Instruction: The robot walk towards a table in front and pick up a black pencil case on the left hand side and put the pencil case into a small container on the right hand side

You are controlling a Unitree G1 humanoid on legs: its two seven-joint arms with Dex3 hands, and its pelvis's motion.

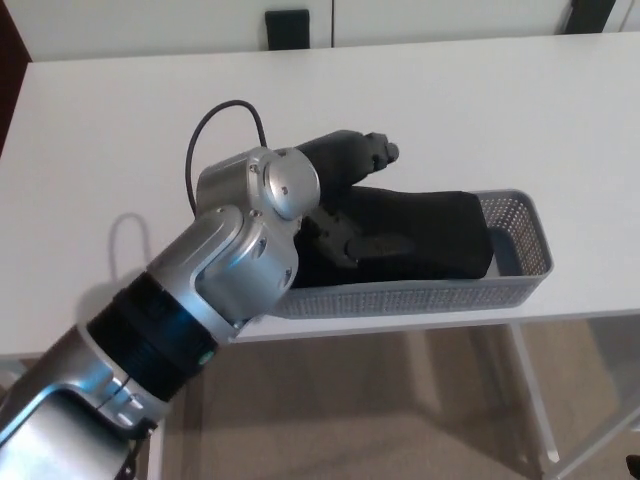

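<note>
Lying inside the one grey mesh container (pixel 420 298), the single black pencil case (pixel 432 232) fills most of its length, and the container stands at the near edge of the white table (pixel 110 100), on the right. One hand is seen, the left hand (pixel 345 192); it rests over the left end of the case. It is open and loose, not gripping the case. One black cable (pixel 236 103) loops above the wrist.
</note>
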